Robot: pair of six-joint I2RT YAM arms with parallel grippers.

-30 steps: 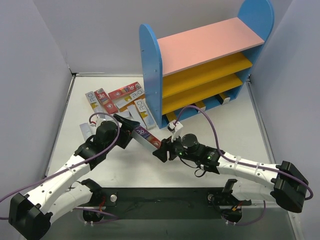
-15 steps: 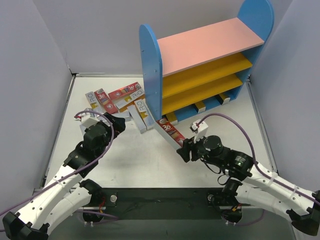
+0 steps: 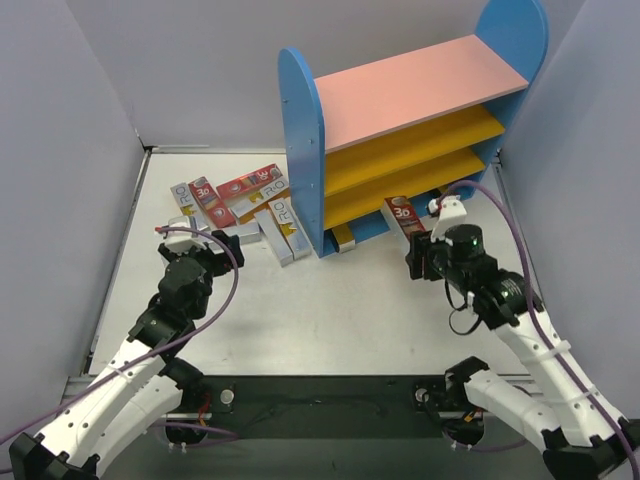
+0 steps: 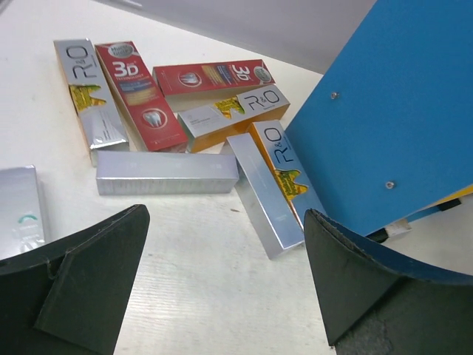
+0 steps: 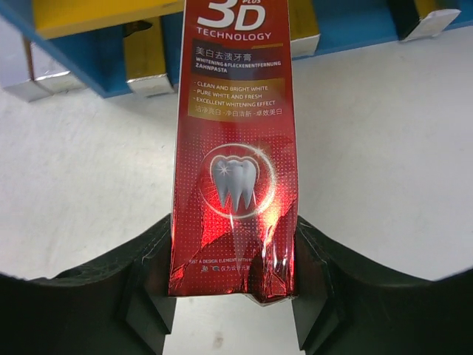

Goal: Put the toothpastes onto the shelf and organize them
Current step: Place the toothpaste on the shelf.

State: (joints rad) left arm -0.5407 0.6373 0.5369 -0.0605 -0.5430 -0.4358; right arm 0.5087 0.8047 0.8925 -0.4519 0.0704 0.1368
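Right gripper of mine, from above, clamps a red toothpaste box just before the shelf base; left gripper gapes near the loose toothpastes. Left wrist: jaws wide, pile ahead. Right wrist: box pinched, pointing at the shelf.

Bright, even overhead light; only faint, soft shadows on the tabletop. Glare streaks the glossy red box up close.

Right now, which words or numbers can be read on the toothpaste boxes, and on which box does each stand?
"3D PLUS TECHNOLOGY": held red box in the right gripper.
"CLEAN AND BRIGHT WHITE", "PURE WHITE AND FRESH", "EXCELLENT WHITENING EFFECT": same box.
"R&O": silver box in the pile.
"3D": lying red box beside it.
Smaller print: partly readable.
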